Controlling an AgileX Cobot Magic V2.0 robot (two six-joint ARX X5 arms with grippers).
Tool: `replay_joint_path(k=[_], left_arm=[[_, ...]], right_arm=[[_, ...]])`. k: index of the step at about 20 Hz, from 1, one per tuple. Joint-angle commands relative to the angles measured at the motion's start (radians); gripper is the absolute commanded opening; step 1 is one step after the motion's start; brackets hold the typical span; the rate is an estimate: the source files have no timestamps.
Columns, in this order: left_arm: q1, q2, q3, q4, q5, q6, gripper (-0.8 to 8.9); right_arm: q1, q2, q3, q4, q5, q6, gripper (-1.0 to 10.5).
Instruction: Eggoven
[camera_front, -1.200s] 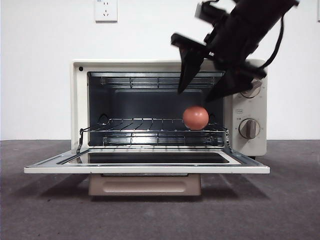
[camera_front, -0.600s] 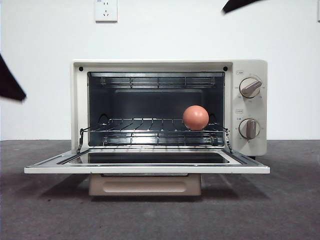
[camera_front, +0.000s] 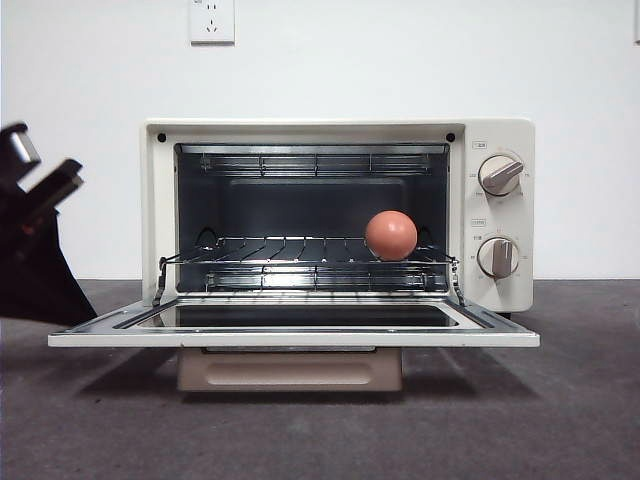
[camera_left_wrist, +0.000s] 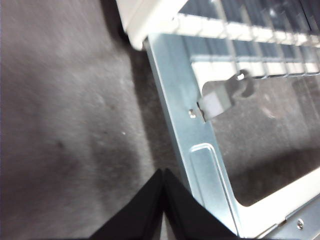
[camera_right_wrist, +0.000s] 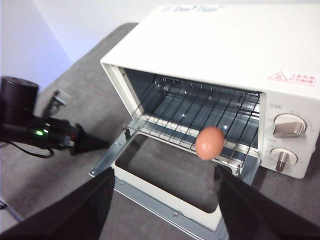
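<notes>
Jaws of the left gripper (camera_left_wrist: 163, 172) are pressed together on nothing, low beside the left edge of the fold-down glass door (camera_front: 300, 330); half a second ago only a dark tip showed there. Spread wide and empty, the right gripper (camera_right_wrist: 162, 195) has lifted clear, high above. The small reddish-brown egg (camera_front: 391, 235) rests unmoved on the wire rack (camera_front: 300, 262), right side, inside the cream boxy toaster oven (camera_front: 505, 215) (closing the door likely comes next). Its long axis looks roughly front to back.
</notes>
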Motion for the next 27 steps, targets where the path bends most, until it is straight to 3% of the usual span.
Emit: replay_joint_path(k=[1, 9, 13, 18, 23, 27], left_arm=[[0.000, 0.066, 0.001, 0.040, 0.039, -0.017, 0.06], [-0.002, 0.144, 0.001, 0.070, 0.189, -0.013, 0.06], [0.000, 0.144, 0.001, 0.137, 0.283, -0.063, 0.06], [0.023, 0.144, 0.003, 0.340, 0.330, -0.222, 0.06], [0.049, 0.144, 0.014, 0.642, 0.328, -0.401, 0.06], [0.053, 0.137, 0.052, 0.678, 0.328, -0.442, 0.07]], right_arm=[[0.009, -0.012, 0.012, 0.002, 0.008, -0.008, 3.2], [0.009, -0.012, 0.012, -0.008, 0.033, -0.008, 3.2], [0.009, -0.012, 0.012, -0.008, 0.034, -0.007, 3.2], [0.009, -0.012, 0.012, -0.009, 0.033, 0.000, 3.2], [0.009, -0.012, 0.012, -0.026, 0.033, 0.001, 3.2], [0.009, -0.011, 0.012, -0.056, 0.033, 0.000, 3.2]])
